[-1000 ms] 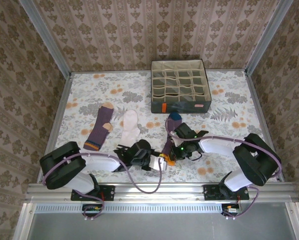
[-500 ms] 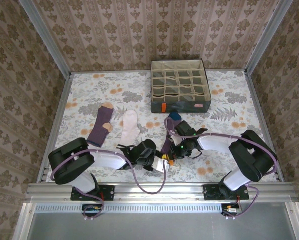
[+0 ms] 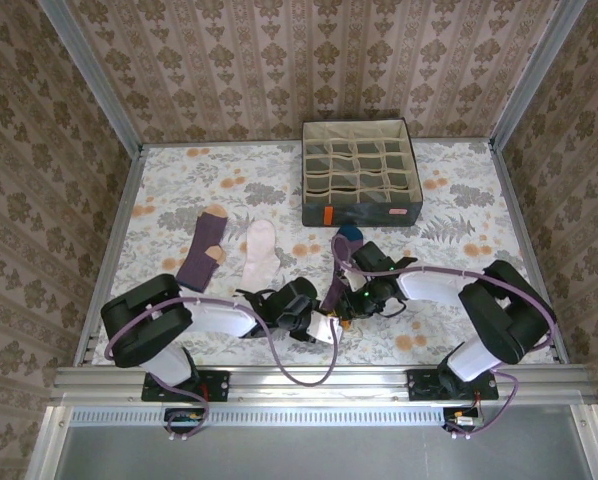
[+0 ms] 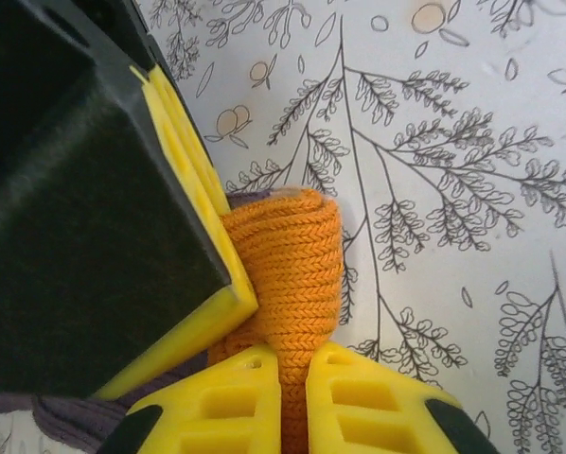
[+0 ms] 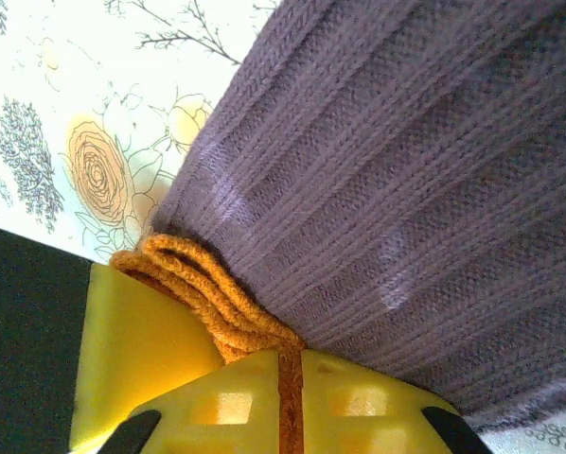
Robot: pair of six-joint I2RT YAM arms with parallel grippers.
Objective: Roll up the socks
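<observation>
Table (image 3: 459, 210): white cloth, grey foliage print, orange blooms.
Walls (image 3: 279, 60): beige damask, striped.
Box (image 3: 362, 214), 1 o'clock: grey shell, beige grid cells, orange tab and pale label on front.
Orange-cuff sock (image 3: 333, 288), centre: purple ribbed knit, orange cuff, teal at 12 o'clock end.
White sock (image 3: 260, 253), 9 o'clock of it: pinkish white.
Tan-heel sock (image 3: 203, 255), further toward 9 o'clock: purple, tan heel and toe.
Left gripper (image 4: 292, 378), right gripper (image 5: 291, 383): yellow fingers, black bodies.
</observation>
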